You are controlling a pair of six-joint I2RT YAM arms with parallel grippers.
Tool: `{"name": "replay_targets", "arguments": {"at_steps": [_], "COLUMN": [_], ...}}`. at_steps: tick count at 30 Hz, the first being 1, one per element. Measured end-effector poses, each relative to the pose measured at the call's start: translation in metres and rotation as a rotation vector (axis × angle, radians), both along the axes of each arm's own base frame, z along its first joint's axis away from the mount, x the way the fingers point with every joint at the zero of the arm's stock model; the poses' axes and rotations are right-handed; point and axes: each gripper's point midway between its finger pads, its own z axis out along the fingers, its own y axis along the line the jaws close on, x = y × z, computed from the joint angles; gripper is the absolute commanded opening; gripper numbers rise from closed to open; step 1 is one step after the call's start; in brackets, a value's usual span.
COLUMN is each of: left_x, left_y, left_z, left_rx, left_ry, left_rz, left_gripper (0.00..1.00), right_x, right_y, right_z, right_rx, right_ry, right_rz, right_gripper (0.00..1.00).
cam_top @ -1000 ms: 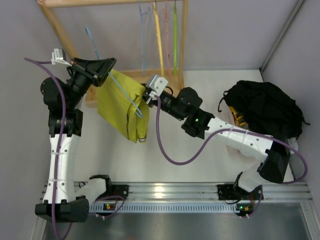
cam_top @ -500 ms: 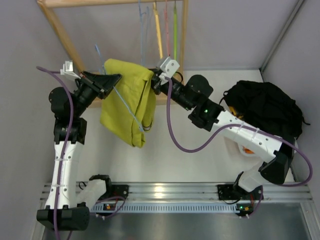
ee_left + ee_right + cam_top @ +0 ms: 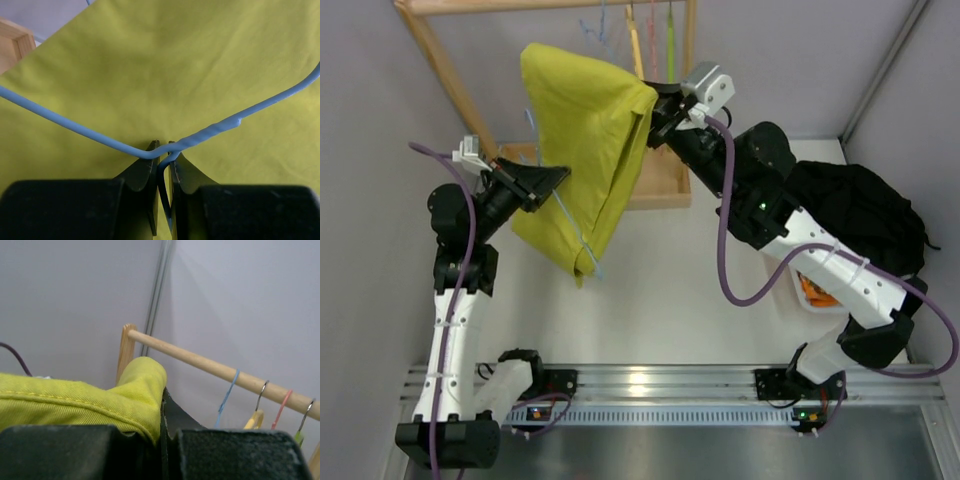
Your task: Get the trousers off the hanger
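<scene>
Left hand (image 3: 162,150): jaws pinched shut on the hanger (image 3: 215,128), right at the twisted neck where the two wire shoulders meet. Likely reason: this anchors the frame so it cannot follow the cloth. In the top view this hand sits left of centre, in front of the cloth, at its left edge.

Right hand (image 3: 657,100): clamped on a folded edge of the trousers (image 3: 585,110) and lifted to the upper middle of the frame, close to the wooden rack (image 3: 438,58). Probable purpose: to draw the cloth up and off the wire.

Trousers: not yet free. They stretch as a broad sheet from the right hand down to a low fold at centre-left, where the blue wire shows.

Change over the last second: the trousers hung as a compact bundle between the hands at mid-frame. The right hand has since climbed toward the top and spread the cloth wide. The left hand has dropped a little lower. The black clothes heap (image 3: 855,215) at right is unmoved.
</scene>
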Motion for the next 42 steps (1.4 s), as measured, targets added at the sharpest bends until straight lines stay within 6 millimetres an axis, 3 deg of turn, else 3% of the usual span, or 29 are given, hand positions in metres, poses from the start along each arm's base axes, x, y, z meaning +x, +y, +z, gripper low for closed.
{"name": "replay_targets", "arguments": {"at_steps": [15,25,37,42], "left_x": [-0.017,-0.016,-0.014,-0.014], "left_y": [-0.004,-0.003,0.0,-0.001], "left_z": [-0.026,-0.041,-0.061,-0.065], "left_rx": [0.052,0.079,0.105,0.108], "left_ry": [0.004,0.016,0.059,0.066], "left_rz": [-0.032,-0.022,-0.003,-0.01], "left_gripper": [0.0,0.0,0.0,0.0], "right_x": [-0.013,-0.035,-0.1,-0.139], "right_y": [-0.061,-0.122,-0.2,-0.253], "right_z": [0.109,0.174,0.222,0.237], "right_rx": [0.227,0.378,0.454,0.455], "right_ry": [-0.191,-0.394,-0.661,-0.768], "right_rz": [-0.153,-0.314,-0.478,-0.616], "right_gripper": [0.0,0.0,0.0,0.0]}}
